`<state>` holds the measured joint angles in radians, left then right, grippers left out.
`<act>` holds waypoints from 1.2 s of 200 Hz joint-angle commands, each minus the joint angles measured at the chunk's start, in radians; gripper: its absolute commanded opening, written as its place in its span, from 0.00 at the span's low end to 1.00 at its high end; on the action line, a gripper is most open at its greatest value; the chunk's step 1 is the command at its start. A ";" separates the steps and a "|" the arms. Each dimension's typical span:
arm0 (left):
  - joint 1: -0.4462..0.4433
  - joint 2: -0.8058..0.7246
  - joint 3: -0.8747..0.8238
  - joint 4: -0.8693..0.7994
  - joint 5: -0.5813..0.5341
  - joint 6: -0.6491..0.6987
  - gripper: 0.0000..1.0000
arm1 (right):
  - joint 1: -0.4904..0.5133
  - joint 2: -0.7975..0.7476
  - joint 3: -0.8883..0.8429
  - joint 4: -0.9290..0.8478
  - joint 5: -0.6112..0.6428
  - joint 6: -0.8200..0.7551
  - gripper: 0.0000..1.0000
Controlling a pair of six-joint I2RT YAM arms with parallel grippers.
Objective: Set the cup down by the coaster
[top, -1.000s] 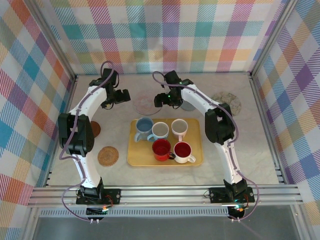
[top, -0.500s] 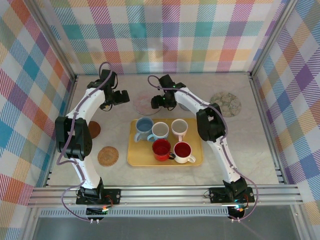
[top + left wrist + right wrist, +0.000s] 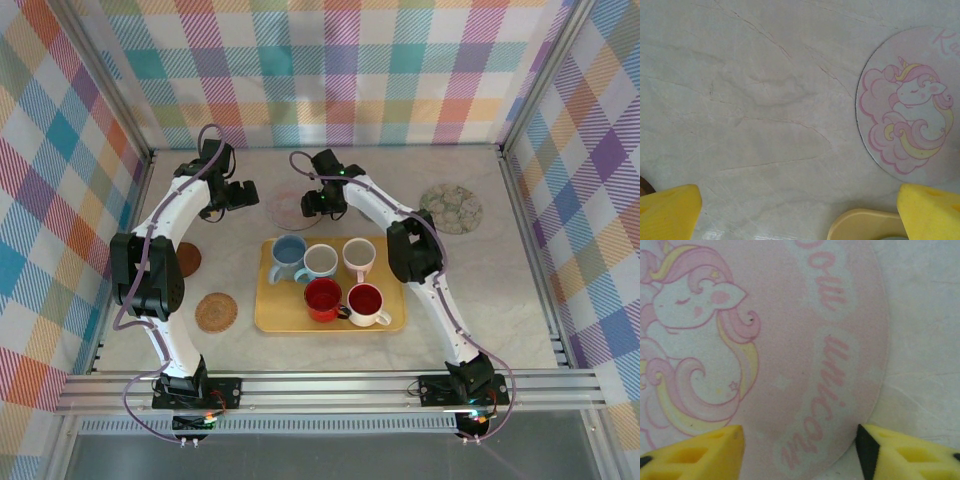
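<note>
A pink unicorn coaster [image 3: 286, 210] lies on the table behind the tray; it also fills the right wrist view as the coaster [image 3: 790, 340] and sits at the right in the left wrist view [image 3: 910, 100]. Several cups stand on the yellow tray [image 3: 272, 312]: a blue cup [image 3: 289, 252], a grey cup [image 3: 320, 260], a white cup [image 3: 358, 254], a red cup [image 3: 323, 297] and a white cup with red inside [image 3: 366, 300]. My right gripper [image 3: 318, 200] [image 3: 800, 455] hangs open just over the coaster's right part, holding nothing. My left gripper [image 3: 236, 195] [image 3: 800, 215] is wide open left of the coaster.
A brown coaster [image 3: 188, 258] and a woven coaster [image 3: 215, 312] lie left of the tray, and a floral coaster [image 3: 450, 208] at the back right. The tray's corner [image 3: 867, 225] shows under the left gripper. Plaid walls enclose the table.
The right gripper has slid left onto the unicorn coaster and its fingers have drawn closer together. The left arm has hardly moved.
</note>
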<state>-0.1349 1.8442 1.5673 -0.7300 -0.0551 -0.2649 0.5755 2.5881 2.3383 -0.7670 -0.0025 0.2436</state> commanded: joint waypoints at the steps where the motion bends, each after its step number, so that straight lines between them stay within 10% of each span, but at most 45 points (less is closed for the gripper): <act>1: 0.000 -0.022 -0.006 -0.012 -0.019 0.013 1.00 | 0.016 0.047 0.016 -0.110 0.092 -0.012 0.57; 144: 0.001 -0.004 0.001 -0.032 -0.030 0.016 1.00 | 0.036 0.042 0.012 -0.156 0.169 -0.108 0.00; 240: -0.003 -0.008 -0.007 0.015 0.008 0.005 1.00 | -0.041 -0.036 -0.005 -0.155 0.067 -0.075 0.00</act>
<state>-0.1349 1.8446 1.5673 -0.7307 -0.0685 -0.2615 0.5793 2.5961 2.3619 -0.8146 0.0444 0.1486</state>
